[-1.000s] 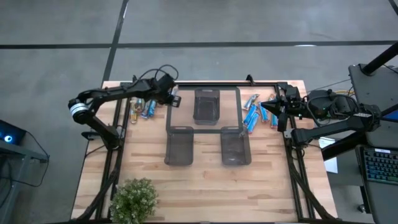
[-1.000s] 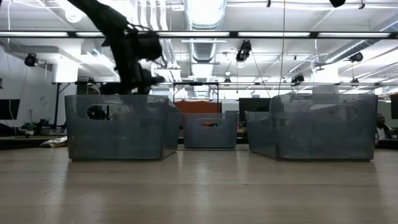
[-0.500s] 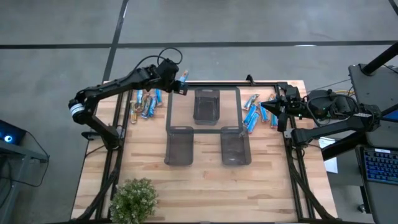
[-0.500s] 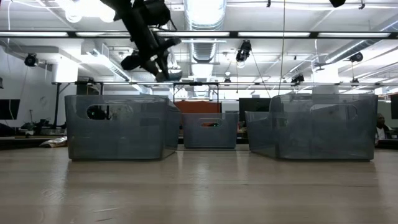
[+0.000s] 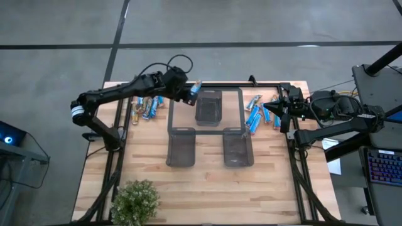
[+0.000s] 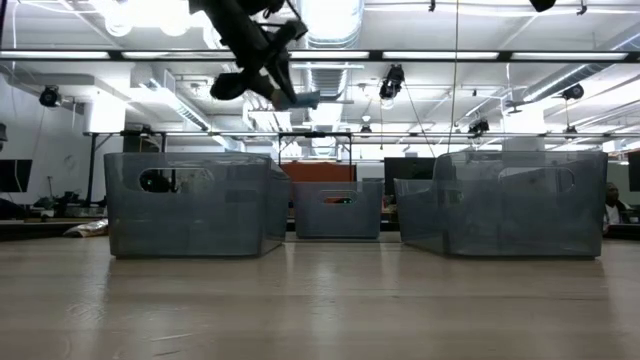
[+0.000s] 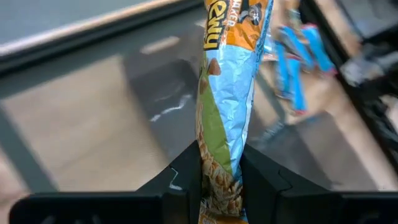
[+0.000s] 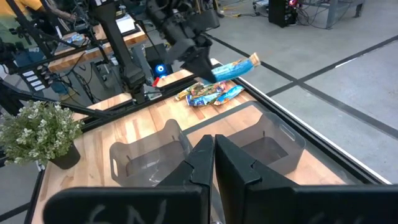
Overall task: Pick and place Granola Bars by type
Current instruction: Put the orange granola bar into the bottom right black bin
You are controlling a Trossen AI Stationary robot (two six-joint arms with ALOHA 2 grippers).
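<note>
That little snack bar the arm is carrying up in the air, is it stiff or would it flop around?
Probably fairly stiff: the granola bar sticks straight out from the left gripper, pinched only at one end, without drooping. Its crinkled foil wrapper looks slippery. It seems light, since the narrow pinch holds it level above the far bin.

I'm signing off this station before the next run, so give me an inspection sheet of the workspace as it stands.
Surface: wooden table, bare toward the front.
Job's things: granola bars in one pile at the far left and one at the far right; three see-through plastic bins, far middle, near left, near right.
Clutter: potted plant at the front left corner.
Grippers: left gripper in the air beside the far bin's left rim, shut on a single bar; right gripper shut, empty, parked by the right pile.
Cables: black loops on the left arm.
Surroundings: grey floor, keyboard on the right.
</note>
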